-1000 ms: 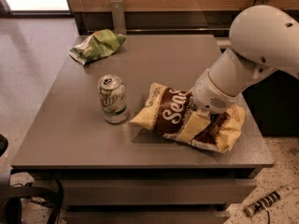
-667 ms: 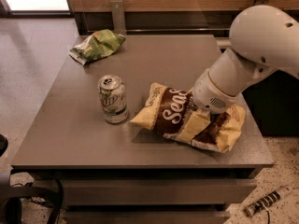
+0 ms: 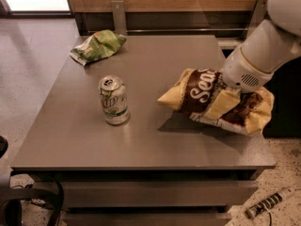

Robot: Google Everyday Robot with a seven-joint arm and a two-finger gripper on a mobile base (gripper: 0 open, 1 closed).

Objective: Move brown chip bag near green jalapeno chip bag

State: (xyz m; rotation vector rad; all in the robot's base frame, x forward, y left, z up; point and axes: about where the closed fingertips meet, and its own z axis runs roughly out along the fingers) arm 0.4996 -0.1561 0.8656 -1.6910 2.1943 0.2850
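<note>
The brown chip bag (image 3: 201, 92), dark brown with white script and pale yellow ends, hangs tilted just above the right side of the grey table (image 3: 155, 142) and casts a shadow under itself. My gripper (image 3: 229, 89) is at the end of the white arm, shut on the bag's upper middle, and the bag and wrist mostly hide its fingers. The green jalapeno chip bag (image 3: 99, 46) lies wrinkled at the table's far left corner, well away from the brown bag.
A green-and-white soda can (image 3: 114, 101) stands upright left of centre, between the two bags. The white arm (image 3: 270, 44) comes in from the upper right. A wooden wall panel runs behind the table. A cable (image 3: 268, 204) lies on the floor at the lower right.
The brown chip bag has been lifted off the table and has moved to the right with my gripper. The can and the green bag have not moved.
</note>
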